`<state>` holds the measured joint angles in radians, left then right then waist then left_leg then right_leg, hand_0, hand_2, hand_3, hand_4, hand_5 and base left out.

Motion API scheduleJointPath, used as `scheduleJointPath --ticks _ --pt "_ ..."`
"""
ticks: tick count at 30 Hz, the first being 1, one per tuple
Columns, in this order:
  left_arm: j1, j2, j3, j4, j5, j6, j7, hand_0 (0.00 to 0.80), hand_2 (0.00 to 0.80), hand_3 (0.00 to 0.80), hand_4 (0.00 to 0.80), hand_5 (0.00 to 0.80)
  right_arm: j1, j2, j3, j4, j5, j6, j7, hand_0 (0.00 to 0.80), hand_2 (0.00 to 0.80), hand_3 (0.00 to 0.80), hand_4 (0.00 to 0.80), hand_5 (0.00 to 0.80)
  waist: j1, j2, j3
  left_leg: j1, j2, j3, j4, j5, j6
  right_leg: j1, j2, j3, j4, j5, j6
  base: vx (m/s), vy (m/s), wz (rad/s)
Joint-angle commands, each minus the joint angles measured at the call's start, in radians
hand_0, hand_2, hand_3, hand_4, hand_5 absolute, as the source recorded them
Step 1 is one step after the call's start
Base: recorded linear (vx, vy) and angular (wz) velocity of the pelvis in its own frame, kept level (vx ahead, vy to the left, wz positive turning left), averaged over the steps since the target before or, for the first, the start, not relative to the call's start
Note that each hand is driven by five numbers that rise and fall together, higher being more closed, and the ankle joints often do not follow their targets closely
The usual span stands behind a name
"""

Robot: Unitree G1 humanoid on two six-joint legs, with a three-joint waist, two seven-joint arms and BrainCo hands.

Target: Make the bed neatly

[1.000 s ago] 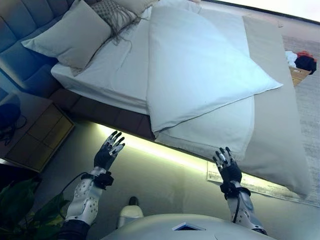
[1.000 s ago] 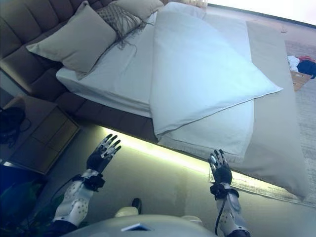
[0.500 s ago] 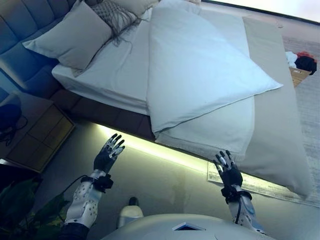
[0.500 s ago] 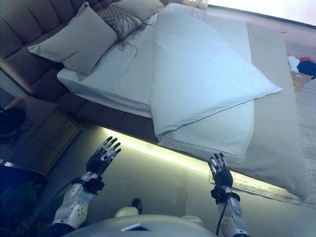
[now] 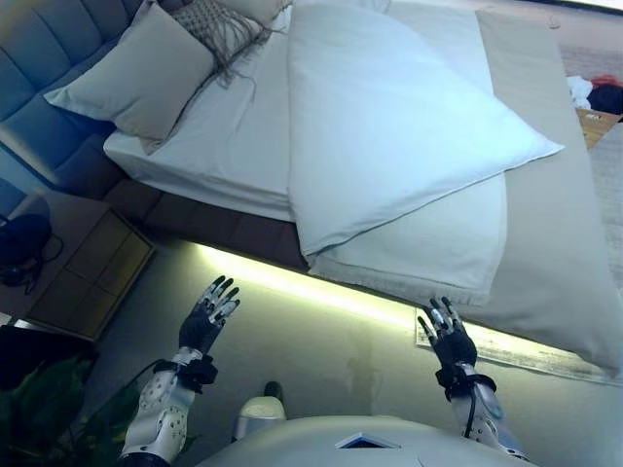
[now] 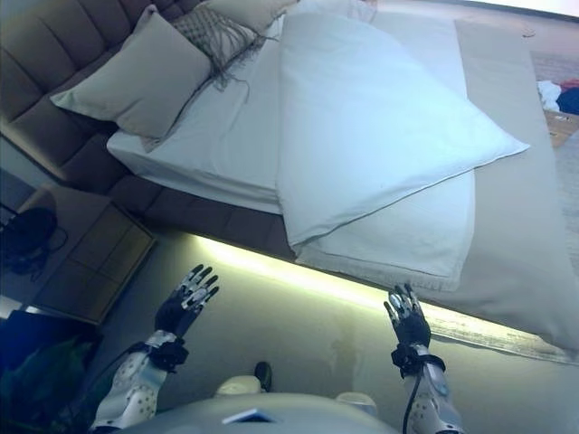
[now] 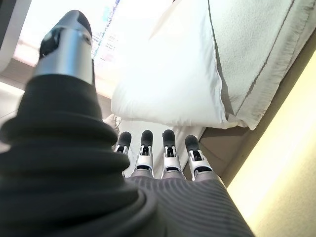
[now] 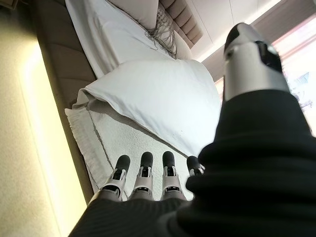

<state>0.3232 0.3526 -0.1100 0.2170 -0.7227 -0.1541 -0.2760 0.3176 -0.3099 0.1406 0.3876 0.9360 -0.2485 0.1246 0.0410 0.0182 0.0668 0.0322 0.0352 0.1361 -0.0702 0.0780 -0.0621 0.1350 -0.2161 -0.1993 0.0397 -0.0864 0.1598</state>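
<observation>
The bed (image 5: pixel 234 136) lies ahead with a white sheet. A white duvet (image 5: pixel 389 126) is folded back diagonally over its middle, one corner pointing right. Under it lies a white textured blanket (image 5: pixel 438 243) on a beige cover (image 5: pixel 555 272). A beige pillow (image 5: pixel 136 73) and a patterned cushion (image 5: pixel 219 24) lean at the padded headboard. My left hand (image 5: pixel 207 316) and right hand (image 5: pixel 446 337) are both open and empty, raised over the floor short of the bed's near edge. The duvet also shows in the right wrist view (image 8: pixel 158 98).
A lit strip (image 5: pixel 321 297) runs under the bed's near side. A wooden nightstand (image 5: pixel 83 277) stands at the left with a dark object (image 5: pixel 19 243) beside it. A box with clothes (image 5: pixel 594 97) sits at the far right. A plant (image 5: pixel 39 409) is at lower left.
Both hands have dropped slightly lower and stay open. The whole view has shifted a little, so the camera moved; the bedding has not changed.
</observation>
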Motion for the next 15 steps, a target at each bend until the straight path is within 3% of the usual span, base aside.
scheduleJointPath --ticks 1,3,5,8,12,15 --pt "-0.070 0.051 0.045 -0.026 -0.004 -0.069 0.012 0.000 0.000 0.000 0.000 0.000 -0.021 0.029 -0.027 -0.103 0.006 -0.065 0.014 0.000 0.000 0.000 0.000 0.000 0.005 -0.009 0.017 0.024 -0.095 -0.050 0.173 -0.175 0.151 -0.252 -0.069 0.056 0.358 0.208 -0.031 0.029 0.330 0.14" --pt "-0.101 0.062 0.032 -0.003 -0.003 -0.064 0.019 0.000 0.000 0.000 0.000 0.000 -0.029 0.031 -0.024 -0.105 0.026 -0.071 0.007 0.000 0.000 0.000 0.000 0.000 -0.001 0.006 0.033 0.032 -0.120 -0.062 0.186 -0.184 0.177 -0.337 -0.074 0.070 0.539 0.238 -0.052 0.053 0.259 0.24" --pt "-0.122 0.066 0.030 -0.006 -0.006 -0.047 0.028 0.000 0.000 0.000 0.000 0.000 -0.027 0.030 -0.020 -0.111 0.022 -0.070 0.014 0.000 0.000 0.000 0.000 0.000 -0.004 0.003 0.041 0.045 -0.129 -0.067 0.190 -0.191 0.175 -0.353 -0.072 0.057 0.534 0.250 -0.053 0.148 0.052 0.25" --pt "-0.141 0.065 0.025 -0.005 -0.012 -0.035 0.063 0.000 0.000 0.000 0.000 0.000 -0.043 0.033 -0.015 -0.093 0.018 -0.075 0.034 0.000 0.000 0.000 0.000 0.000 -0.014 -0.031 0.040 0.059 -0.136 -0.089 0.203 -0.217 0.151 -0.337 -0.063 0.052 0.320 0.296 -0.029 0.269 -0.188 0.15" --pt "-0.162 0.067 0.025 0.039 -0.028 -0.036 0.037 0.000 0.000 0.000 0.000 0.000 -0.086 0.024 -0.013 -0.063 0.028 -0.055 0.026 0.000 0.000 0.000 0.000 0.000 -0.029 -0.072 0.040 0.092 -0.130 -0.107 0.232 -0.297 0.125 -0.334 -0.048 0.067 -0.031 0.353 0.009 0.369 -0.285 0.08" --pt "-0.145 0.059 0.039 0.035 -0.022 -0.032 0.009 0.000 0.000 0.000 0.000 0.000 -0.073 0.023 -0.016 -0.065 0.032 -0.041 0.033 0.000 0.000 0.000 0.000 0.000 -0.034 -0.081 0.033 0.115 -0.105 -0.112 0.248 -0.334 0.119 -0.340 -0.032 0.074 -0.076 0.366 0.017 0.385 -0.300 0.02"
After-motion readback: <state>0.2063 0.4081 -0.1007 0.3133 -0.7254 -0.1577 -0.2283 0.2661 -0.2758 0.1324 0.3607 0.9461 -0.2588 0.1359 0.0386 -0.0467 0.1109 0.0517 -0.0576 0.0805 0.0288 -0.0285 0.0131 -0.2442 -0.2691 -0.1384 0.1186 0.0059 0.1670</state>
